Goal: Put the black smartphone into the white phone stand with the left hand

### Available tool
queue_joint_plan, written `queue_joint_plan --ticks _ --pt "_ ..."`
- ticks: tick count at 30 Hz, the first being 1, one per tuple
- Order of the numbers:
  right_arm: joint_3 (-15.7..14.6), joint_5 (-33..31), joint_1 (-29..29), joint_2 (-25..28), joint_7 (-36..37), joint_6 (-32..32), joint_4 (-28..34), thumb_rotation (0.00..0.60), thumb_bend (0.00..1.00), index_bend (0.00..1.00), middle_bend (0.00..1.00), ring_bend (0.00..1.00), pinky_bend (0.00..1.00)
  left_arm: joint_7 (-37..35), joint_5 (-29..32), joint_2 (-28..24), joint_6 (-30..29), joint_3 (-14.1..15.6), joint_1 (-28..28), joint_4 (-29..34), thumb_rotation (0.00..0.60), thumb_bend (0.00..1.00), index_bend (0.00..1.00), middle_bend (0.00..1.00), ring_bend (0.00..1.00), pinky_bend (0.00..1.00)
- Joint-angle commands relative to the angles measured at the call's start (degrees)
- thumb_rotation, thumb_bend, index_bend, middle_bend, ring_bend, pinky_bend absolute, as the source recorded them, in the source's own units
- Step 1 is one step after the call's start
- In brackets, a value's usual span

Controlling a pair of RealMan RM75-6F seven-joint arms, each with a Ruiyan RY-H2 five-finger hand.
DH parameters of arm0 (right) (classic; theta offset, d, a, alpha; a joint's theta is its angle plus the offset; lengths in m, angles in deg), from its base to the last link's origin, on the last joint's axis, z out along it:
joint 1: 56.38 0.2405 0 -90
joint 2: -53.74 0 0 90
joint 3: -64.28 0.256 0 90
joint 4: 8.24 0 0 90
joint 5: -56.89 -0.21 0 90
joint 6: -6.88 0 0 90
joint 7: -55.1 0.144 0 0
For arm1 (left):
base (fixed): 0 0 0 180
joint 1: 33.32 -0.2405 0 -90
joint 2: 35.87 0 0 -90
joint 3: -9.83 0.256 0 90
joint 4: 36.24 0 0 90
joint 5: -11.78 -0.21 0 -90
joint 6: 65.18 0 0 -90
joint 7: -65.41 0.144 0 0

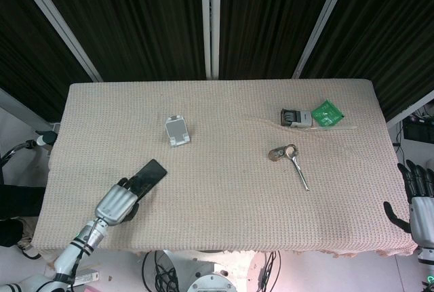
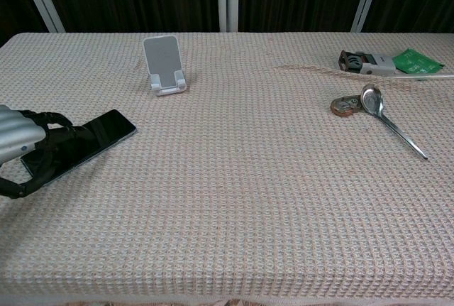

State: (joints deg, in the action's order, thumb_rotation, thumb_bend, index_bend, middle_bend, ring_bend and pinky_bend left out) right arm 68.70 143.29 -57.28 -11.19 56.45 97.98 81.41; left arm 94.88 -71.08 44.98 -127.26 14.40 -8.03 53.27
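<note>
Table: covered in a beige woven cloth, dark curtains behind it.
Left hand: low at the near left edge, silver back up, dark fingers curled over the near end of the phone and touching it. Whether it grips the phone or only rests on it, I cannot tell.
Right hand: off the table past the near right corner, fingers pointing forward and spread, holding nothing.
Phone: black, flat on the cloth at the near left, screen up, lying on a diagonal with its far end toward the stand; well apart from the stand.
Stand: white, upright, left of centre toward the back, its cradle bare.
Spoon: metal, right of centre, bowl touching a small brownish round thing.
Green packet: far right, just beside a small dark-and-white box.
</note>
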Motion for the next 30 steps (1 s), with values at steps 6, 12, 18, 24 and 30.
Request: queue_joint_plan --ticks 6,12,18,24,30 --pt "0.0 0.0 0.2 0.0 -0.3 -0.3 0.1 0.600 0.24 0.00 0.00 0.00 0.00 -2.6 5.6 1.7 -3.5 -4.4 -1.9 2.8 0.234 0.03 0.08 0.25 0.09 0.23" --pt "0.1 0.0 0.5 0.0 -0.3 -0.7 0.2 0.600 0.24 0.00 0.00 0.00 0.00 -0.6 14.4 2.9 -3.7 -8.2 -2.0 8.7 0.160 0.01 0.08 0.22 0.09 0.23" --pt "0.3 0.1 0.7 0.2 -0.5 -0.7 0.5 0.600 0.24 0.00 0.00 0.00 0.00 13.7 29.9 4.5 -6.8 -12.3 0.5 15.9 0.080 0.01 0.11 0.14 0.09 0.23" --pt "0.5 0.0 0.7 0.3 0.1 -0.5 0.3 0.600 0.24 0.00 0.00 0.00 0.00 30.0 45.0 8.1 -16.0 -15.6 5.2 20.3 0.000 0.01 0.18 0.11 0.08 0.22" --pt "0.5 -0.3 0.7 0.3 0.8 -0.7 -0.3 0.600 0.24 0.00 0.00 0.00 0.00 34.1 50.3 11.9 -21.2 -16.5 7.7 19.6 0.000 0.01 0.17 0.09 0.07 0.20"
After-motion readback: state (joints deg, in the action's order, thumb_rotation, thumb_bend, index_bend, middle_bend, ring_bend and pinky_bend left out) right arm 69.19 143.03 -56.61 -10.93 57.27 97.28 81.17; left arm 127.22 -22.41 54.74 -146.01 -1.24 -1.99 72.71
